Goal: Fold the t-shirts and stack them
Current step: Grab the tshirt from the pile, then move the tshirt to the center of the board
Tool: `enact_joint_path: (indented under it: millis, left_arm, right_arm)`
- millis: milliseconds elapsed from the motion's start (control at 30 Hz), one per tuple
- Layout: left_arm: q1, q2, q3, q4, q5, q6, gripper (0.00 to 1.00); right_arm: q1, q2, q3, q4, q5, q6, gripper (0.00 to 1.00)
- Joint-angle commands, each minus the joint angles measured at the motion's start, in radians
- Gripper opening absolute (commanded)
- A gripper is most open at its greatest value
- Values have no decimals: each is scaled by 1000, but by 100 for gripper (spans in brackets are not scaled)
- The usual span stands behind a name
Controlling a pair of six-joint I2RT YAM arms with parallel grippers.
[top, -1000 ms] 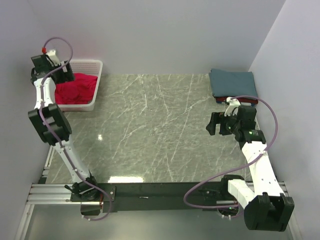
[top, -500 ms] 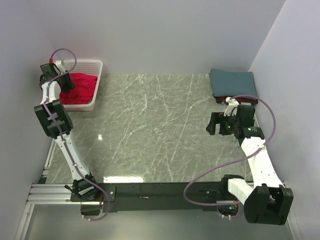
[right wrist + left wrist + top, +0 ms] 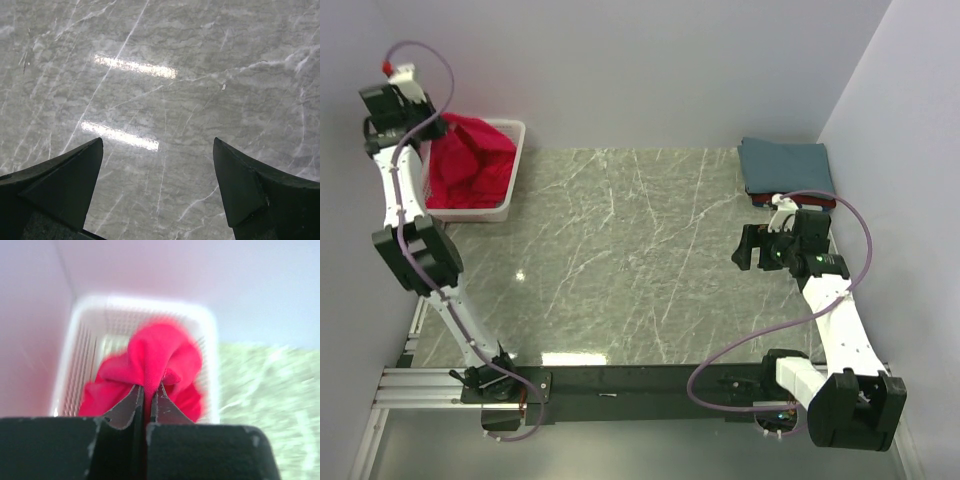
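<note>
Red t-shirt (image 3: pixel 165 350) and basket (image 3: pixel 145 301) blurred (left wrist), darker tee (image 3: pixel 817 202) mostly under teal tee (image 3: pixel 786 165)

Marble table (image 3: pixel 640 250); basket (image 3: pixel 517 165) far left; folded t-shirts (image 3: pixel 787 165), perhaps two, far right.

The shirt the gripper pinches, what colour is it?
Bright red shirt, clearest in the left wrist view.

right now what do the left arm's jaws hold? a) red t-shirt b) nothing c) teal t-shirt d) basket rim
A: the left wrist view shows the left arm's jaws pressed together on a fold of the red t-shirt, its rest trailing down into the white lattice basket.
</note>
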Motion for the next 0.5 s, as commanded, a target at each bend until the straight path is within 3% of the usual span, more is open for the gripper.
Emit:
enact_joint_path:
  millis: [0, 200, 467]
  left_arm:
    - [-3, -210, 72, 71, 144, -85, 0]
    - [-38, -367, 98, 141, 254, -236, 0]
    - [-245, -448, 279, 319, 212, -454, 1]
  right_arm:
    - [-6, -45, 30, 21, -17, 1, 96]
    - [-9, -69, 22, 24, -24, 4, 96]
    - [-12, -101, 8, 44, -38, 13, 96]
